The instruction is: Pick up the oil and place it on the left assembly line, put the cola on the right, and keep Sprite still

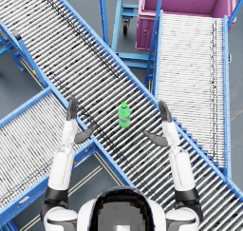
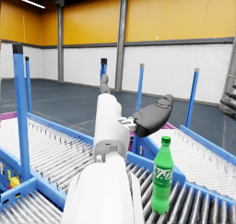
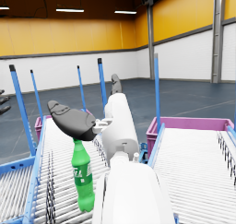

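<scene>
A green Sprite bottle (image 1: 124, 115) stands upright on the rollers of the middle conveyor (image 1: 85, 68), between my two hands. My left hand (image 1: 76, 123) hovers open over that conveyor's left rail, thumb stretched toward the bottle. My right hand (image 1: 163, 125) is open on the bottle's other side, thumb pointing at it. Neither hand touches it. In the left wrist view the Sprite bottle (image 2: 162, 174) stands beside my open left hand (image 2: 145, 112). The right wrist view shows the Sprite bottle (image 3: 83, 177) partly behind my right hand (image 3: 76, 119). No oil or cola is in view.
A left conveyor (image 1: 23, 139) runs beside my left arm, a right conveyor (image 1: 190, 73) lies past my right hand. A pink bin (image 1: 190, 6) stands at its far end. Blue frame posts (image 1: 103, 11) rise behind the middle conveyor.
</scene>
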### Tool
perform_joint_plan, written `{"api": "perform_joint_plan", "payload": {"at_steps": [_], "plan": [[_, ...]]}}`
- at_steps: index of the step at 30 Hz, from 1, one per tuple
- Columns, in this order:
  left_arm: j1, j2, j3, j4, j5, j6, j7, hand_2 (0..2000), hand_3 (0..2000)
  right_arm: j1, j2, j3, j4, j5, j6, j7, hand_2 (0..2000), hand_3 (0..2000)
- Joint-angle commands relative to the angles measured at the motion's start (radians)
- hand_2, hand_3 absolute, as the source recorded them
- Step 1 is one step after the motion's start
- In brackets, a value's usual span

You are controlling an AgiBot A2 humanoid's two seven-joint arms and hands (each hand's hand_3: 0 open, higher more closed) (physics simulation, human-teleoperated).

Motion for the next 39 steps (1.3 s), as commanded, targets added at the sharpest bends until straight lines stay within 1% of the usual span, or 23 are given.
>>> {"api": "perform_joint_plan", "payload": {"at_steps": [1, 8, 39], "plan": [[-0.005, -0.004, 0.006, 0.001, -0.011, 0.002, 0.002, 0, 0, -0.001, 0.004, 0.007, 0.0, -0.007, 0.002, -0.002, 0, 0], [-0.015, -0.012, 0.02, 0.002, -0.038, 0.007, 0.007, 0, 0, -0.004, 0.012, 0.024, -0.001, -0.025, 0.006, -0.007, 0, 0], [-0.015, -0.013, 0.022, 0.002, -0.04, 0.007, 0.007, 0, 0, -0.004, 0.013, 0.026, -0.001, -0.026, 0.007, -0.007, 0, 0]]}}
